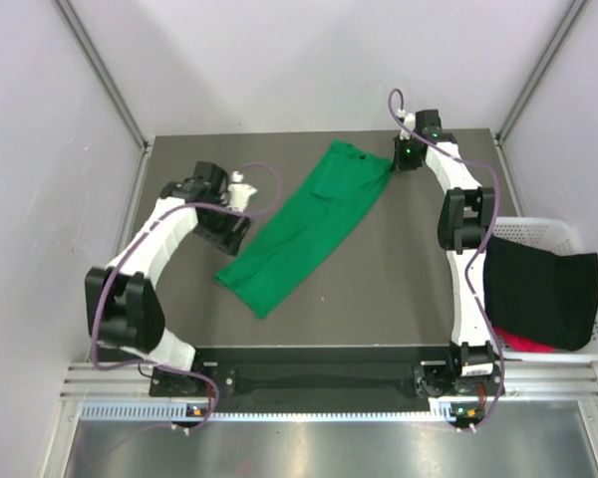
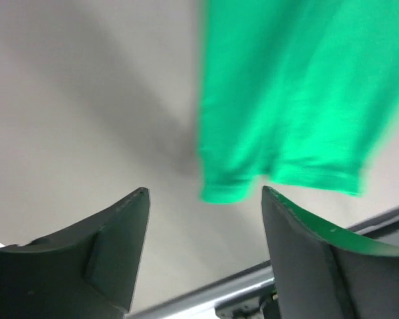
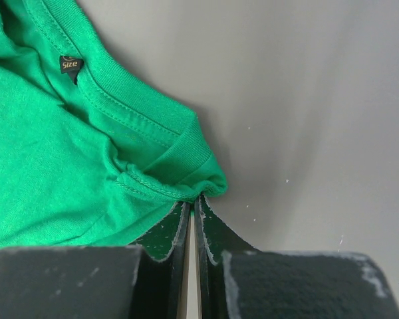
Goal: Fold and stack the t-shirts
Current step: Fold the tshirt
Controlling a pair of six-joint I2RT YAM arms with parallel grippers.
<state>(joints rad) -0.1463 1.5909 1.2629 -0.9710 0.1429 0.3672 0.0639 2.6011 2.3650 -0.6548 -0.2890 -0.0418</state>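
Observation:
A bright green t-shirt lies folded into a long strip, running diagonally across the dark table. My right gripper is at the strip's far end. In the right wrist view it is shut on the edge of the green t-shirt beside the ribbed collar. My left gripper hangs at the strip's left side. In the left wrist view it is open with nothing between the fingers, and the green t-shirt hem lies just beyond, blurred. A black t-shirt and a red one sit bunched at the right.
A white slatted basket at the table's right edge holds the black and red shirts. Grey walls and metal frame posts close in the back and sides. A metal rail shows below the left fingers.

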